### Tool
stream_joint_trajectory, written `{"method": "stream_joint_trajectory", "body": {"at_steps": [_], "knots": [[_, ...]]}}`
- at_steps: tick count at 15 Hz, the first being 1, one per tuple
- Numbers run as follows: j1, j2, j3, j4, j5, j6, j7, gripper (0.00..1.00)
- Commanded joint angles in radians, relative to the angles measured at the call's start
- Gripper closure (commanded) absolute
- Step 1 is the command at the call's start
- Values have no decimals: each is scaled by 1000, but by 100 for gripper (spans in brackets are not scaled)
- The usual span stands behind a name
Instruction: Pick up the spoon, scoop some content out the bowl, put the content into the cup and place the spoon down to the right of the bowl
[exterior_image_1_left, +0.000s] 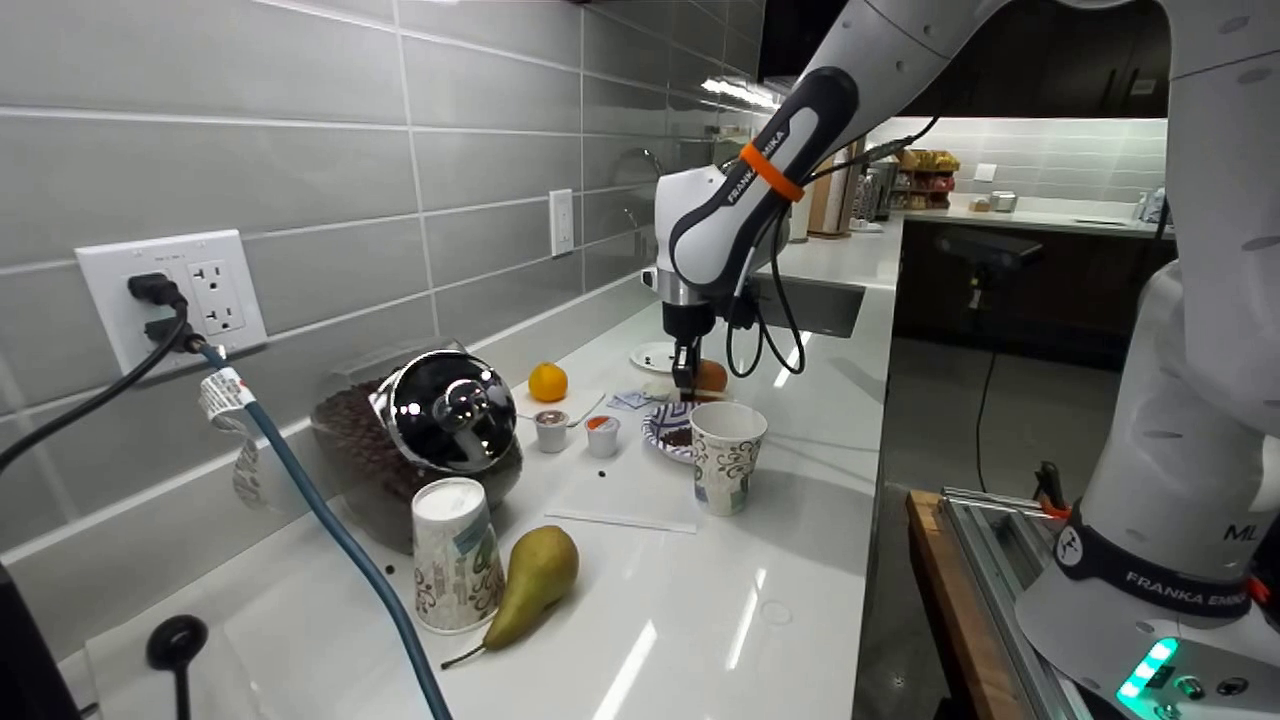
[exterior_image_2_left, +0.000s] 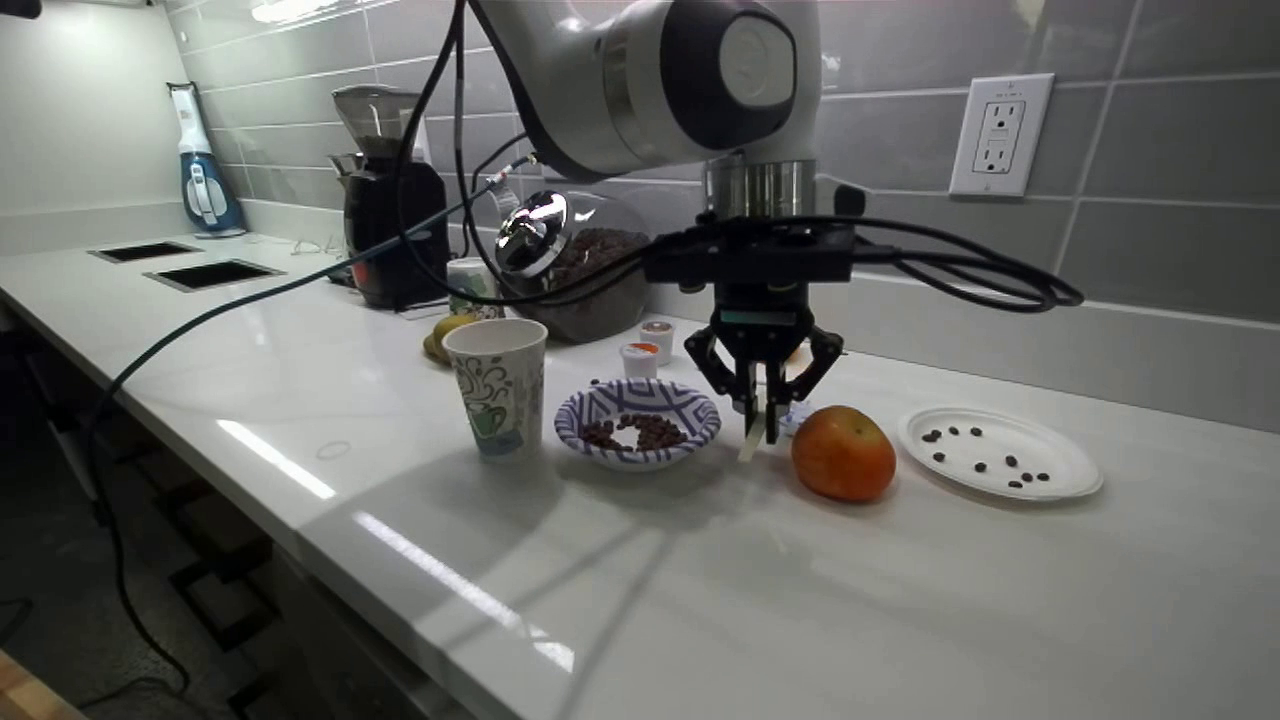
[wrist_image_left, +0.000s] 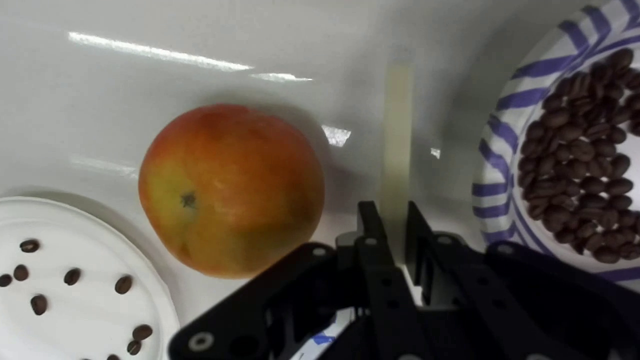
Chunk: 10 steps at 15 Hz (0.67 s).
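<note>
the end effector (exterior_image_2_left: 759, 432) clasped the apparent spoon (wrist_image_left: 398, 130) by its pale handle, the long axis running past, not toward, the bowl (wrist_image_left: 492, 165) just beside it; scooping seemed to call for a turn that way

There's a round red-and-yellow fruit (wrist_image_left: 232, 192) with a round white paper plate (wrist_image_left: 82, 317) just beside it, two little white lidded pods (exterior_image_1_left: 602, 441) a bit off, and a yellow-green pear (exterior_image_1_left: 540, 582) way farther from it.

Pale arm (exterior_image_1_left: 905, 45) — dark FRANKA EMIKA panel (exterior_image_1_left: 815, 112), orange band (exterior_image_1_left: 772, 173), looping cables (exterior_image_2_left: 1045, 290) — black jaws with silvery screws (wrist_image_left: 201, 342).
</note>
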Motion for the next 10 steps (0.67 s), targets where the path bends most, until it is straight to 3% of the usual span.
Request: {"method": "stream_joint_trajectory", "body": {"at_steps": [1, 2, 3, 5, 10], "knots": [[-18, 38, 28, 33, 14, 1, -29, 96], [-18, 42, 30, 36, 11, -1, -30, 96], [-22, 35, 30, 34, 14, -7, -31, 61], [-29, 9, 25, 24, 11, -13, -39, 54], [-44, -151, -5, -46, -20, -33, -70, 19]]}}
